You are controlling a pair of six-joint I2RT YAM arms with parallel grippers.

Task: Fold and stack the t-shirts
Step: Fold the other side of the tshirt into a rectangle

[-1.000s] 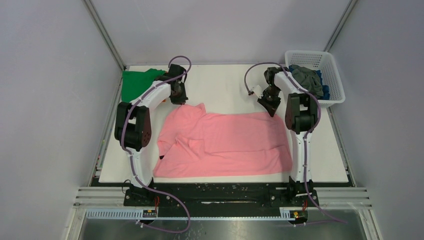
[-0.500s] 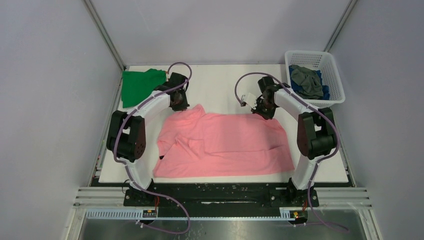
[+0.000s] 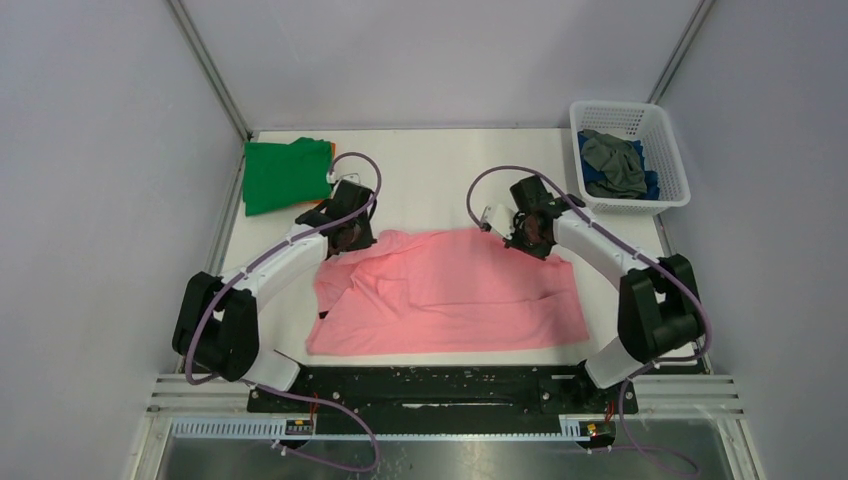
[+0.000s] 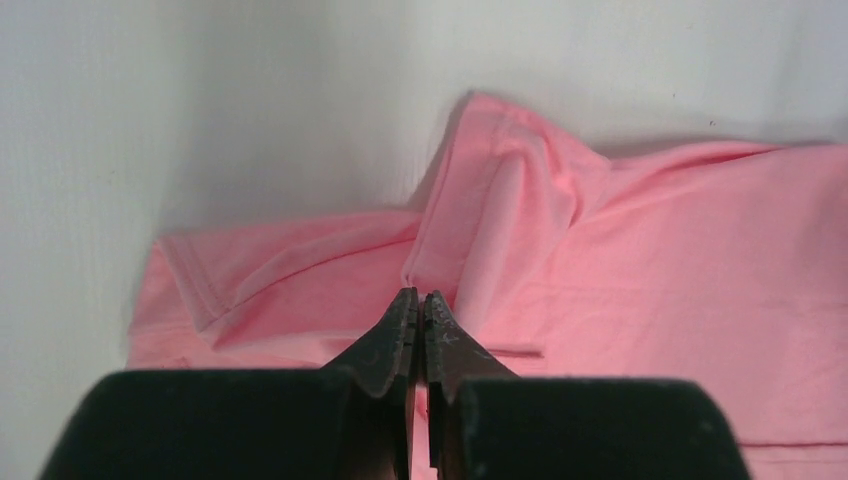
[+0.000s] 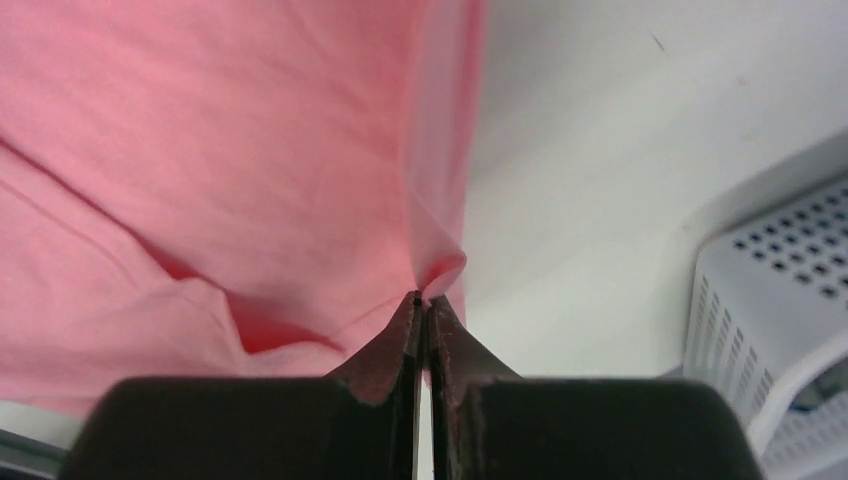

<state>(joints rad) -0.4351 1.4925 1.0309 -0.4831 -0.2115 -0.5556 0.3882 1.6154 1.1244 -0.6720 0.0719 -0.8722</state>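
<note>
You've got the pink t-shirt (image 3: 450, 295), soft and rumpled, mid-desk toward the near edge, left gripper (image 4: 418, 300) and right gripper (image 5: 424, 300) each clamped on its far edge; green t-shirt (image 3: 280, 175) flat at far-left corner, white lattice basket (image 3: 628, 108) at far-right.

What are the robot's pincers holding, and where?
Both grip the pink t-shirt at its far edge: left pincer on a raised fold, right pincer on a puckered bit.

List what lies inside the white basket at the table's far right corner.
In the white basket, a crumpled grey t-shirt lies on a blue t-shirt, of which only the edges show. Anything beneath them is covered.
</note>
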